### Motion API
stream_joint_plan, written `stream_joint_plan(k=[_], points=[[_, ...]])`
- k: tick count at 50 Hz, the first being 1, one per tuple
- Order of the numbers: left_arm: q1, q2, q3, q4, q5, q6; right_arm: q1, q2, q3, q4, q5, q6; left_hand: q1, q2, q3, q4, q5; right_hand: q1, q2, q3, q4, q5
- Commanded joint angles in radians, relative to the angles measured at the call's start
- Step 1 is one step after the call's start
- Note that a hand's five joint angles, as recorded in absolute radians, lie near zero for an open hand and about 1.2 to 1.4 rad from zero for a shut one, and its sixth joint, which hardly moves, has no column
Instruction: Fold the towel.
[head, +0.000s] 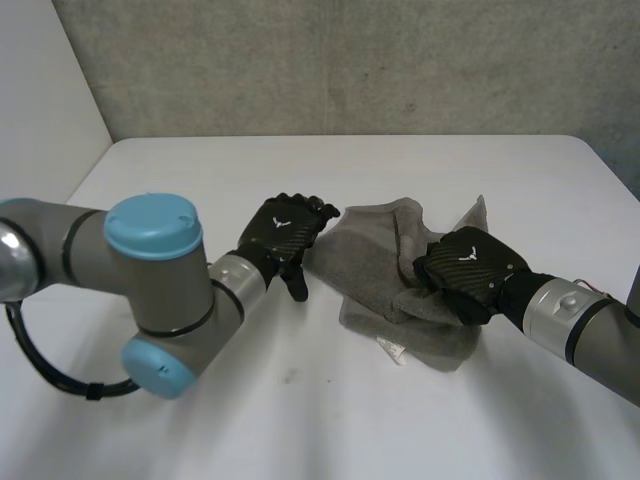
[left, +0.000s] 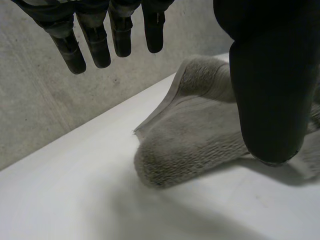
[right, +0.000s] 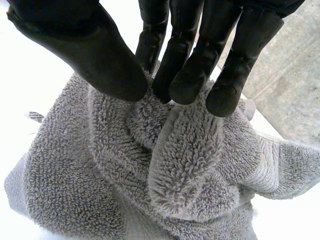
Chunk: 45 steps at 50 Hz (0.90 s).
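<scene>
white table (head: 300, 420) | grey concrete wall (head: 350, 60) behind it | white panel (head: 40, 80) at far left corner

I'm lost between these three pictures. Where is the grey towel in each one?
Head view: towel crumpled mid-table, between the left hand and the right hand, which grips it.
Left wrist view: beside the left hand's thumb, its straight fingers off it.
Right wrist view: bunched at the right hand's fingertips, pinched against the thumb.
Shared landmark: the white table beneath the towel.

No words or numbers can be read. A small white emblem (head: 281, 223) marks the back of the left hand (head: 292, 240), and another marks the right hand (head: 482, 276). The white tag (head: 392, 348) on the towel (head: 370, 270) is too small to read.
</scene>
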Motion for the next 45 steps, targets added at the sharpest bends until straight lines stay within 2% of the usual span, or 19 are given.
stream_joint_plan(k=[1,9,34,36,37,39,40,41,45], points=[[-0.006,-0.139,0.162,-0.055,-0.007,0.184,0.003,-0.006,0.012,0.0,-0.002,0.0,0.09,0.089,0.09,0.092,0.089,0.058,0.056,0.038,0.03,0.038],[-0.012,-0.242,0.284,-0.112,-0.001,0.221,0.003,-0.004,0.018,0.0,-0.005,-0.001,0.21,0.21,0.21,0.212,0.21,0.058,0.056,0.038,0.03,0.038],[-0.049,-0.428,0.518,-0.14,0.004,0.222,0.0,0.003,0.031,-0.008,-0.014,-0.003,0.53,0.53,0.531,0.532,0.53,0.058,0.056,0.038,0.03,0.038],[-0.047,-0.443,0.552,-0.164,0.004,0.224,0.0,0.003,0.031,-0.008,-0.014,-0.004,0.717,0.716,0.717,0.719,0.716,0.058,0.056,0.038,0.03,0.038],[-0.047,-0.443,0.552,-0.164,0.004,0.224,0.0,0.003,0.031,-0.008,-0.014,-0.004,0.718,0.718,0.719,0.72,0.718,0.058,0.056,0.038,0.03,0.038],[-0.049,-0.452,0.58,-0.177,0.005,0.222,0.0,0.005,0.029,-0.009,-0.014,-0.004,0.99,0.99,0.99,0.992,0.99,0.058,0.056,0.038,0.03,0.038],[-0.049,-0.452,0.58,-0.177,0.005,0.222,0.0,0.005,0.029,-0.009,-0.014,-0.004,0.991,0.991,0.992,0.993,0.991,0.058,0.056,0.038,0.03,0.038],[-0.049,-0.457,0.587,-0.178,0.004,0.222,0.0,0.005,0.029,-0.009,-0.014,-0.004,1.116,1.116,1.117,1.118,1.116,0.058,0.056,0.038,0.03,0.038],[-0.049,-0.458,0.589,-0.177,0.004,0.222,0.0,0.005,0.028,-0.009,-0.014,-0.004,1.152,1.152,1.153,1.154,1.152,0.058,0.056,0.038,0.03,0.038]])
